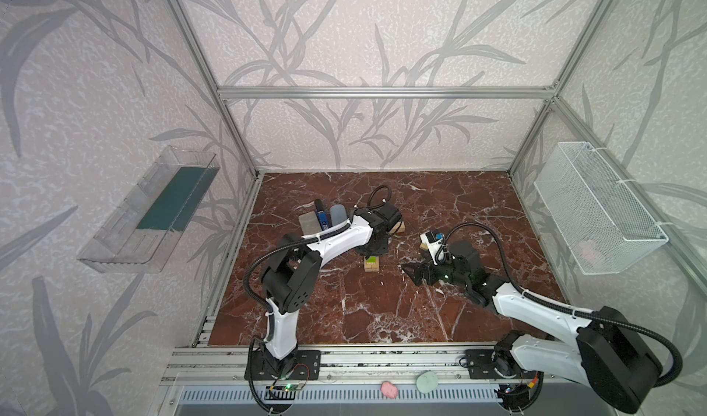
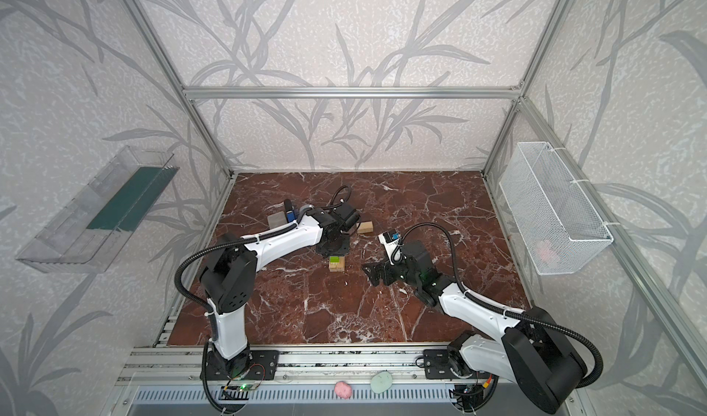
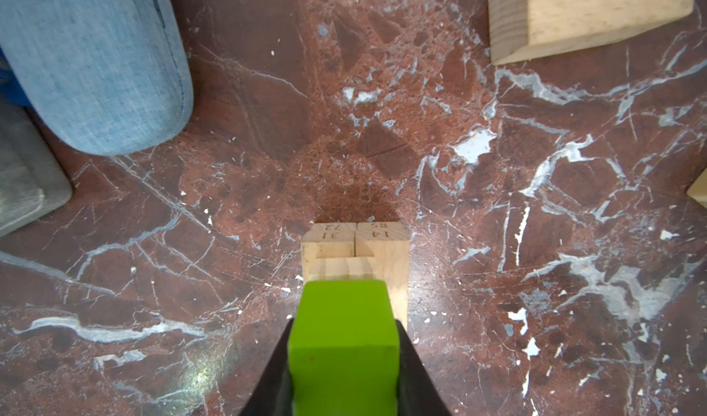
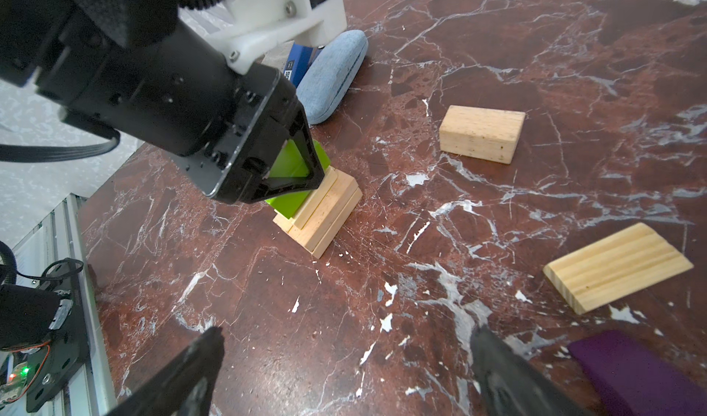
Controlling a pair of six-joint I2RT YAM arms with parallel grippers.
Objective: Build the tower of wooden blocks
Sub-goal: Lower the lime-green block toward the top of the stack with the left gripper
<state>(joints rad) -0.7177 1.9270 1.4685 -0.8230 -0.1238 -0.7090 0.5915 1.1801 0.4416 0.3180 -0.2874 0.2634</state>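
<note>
the table [image 1: 382,310] is red-brown marble with white veins. the lime-green block [image 3: 342,341] is one flat, bright colour. the tower [image 3: 386,257] is pale tan wood with fine grain and dark stamped numbers. the purple block [image 4: 642,372] is deep violet. the soft case [image 3: 95,58] is light blue with a woven look. in both top views the walls [image 1: 344,31] are pale with grey leaf patterns, and the basket [image 1: 612,219] at the right of the frame is white mesh.

Purple block [image 4: 642,375] partly off-frame
</note>
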